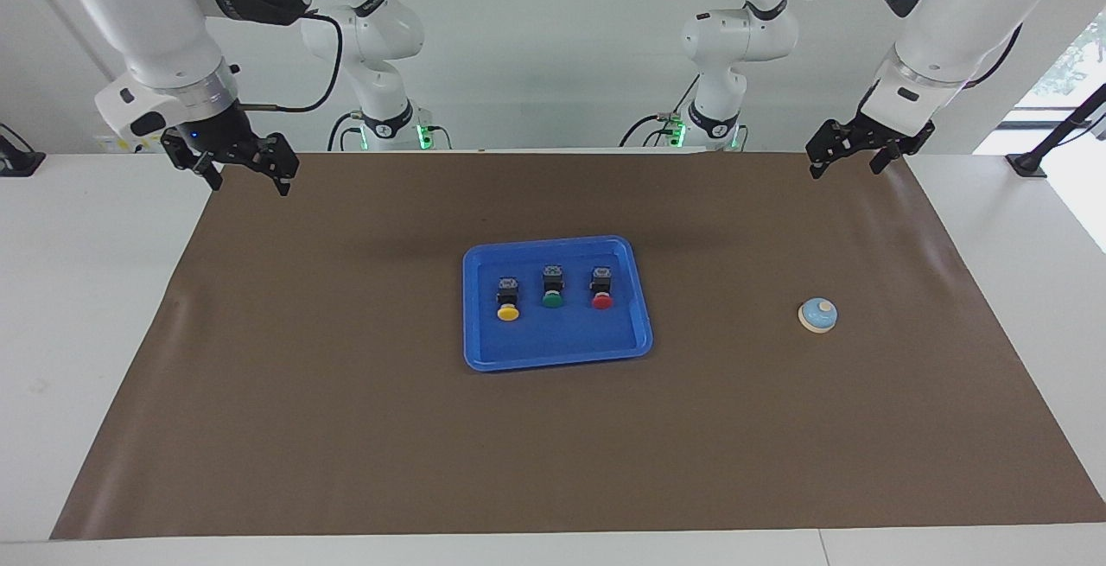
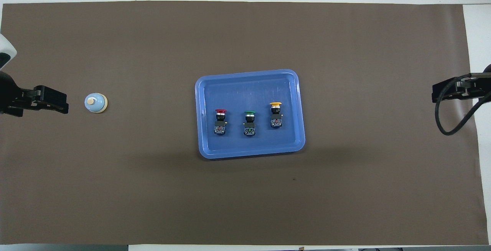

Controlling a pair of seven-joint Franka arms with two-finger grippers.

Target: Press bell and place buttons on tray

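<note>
The blue tray (image 1: 557,352) lies in the middle of the brown mat. The yellow button (image 1: 508,311), green button (image 1: 553,298) and red button (image 1: 602,300) lie in it in a row, caps pointing away from the robots. The light-blue bell (image 1: 817,314) stands on the mat toward the left arm's end. My left gripper (image 1: 844,167) hangs open and empty over the mat's corner by the robots. My right gripper (image 1: 247,179) hangs open and empty over the mat's other corner by the robots. In the overhead view the tray (image 2: 249,86), the bell (image 2: 95,102) and both grippers' tips show.
The brown mat (image 1: 346,419) covers most of the white table (image 1: 78,333). A black fixture (image 1: 1028,164) sits on the white table past the left arm's end of the mat.
</note>
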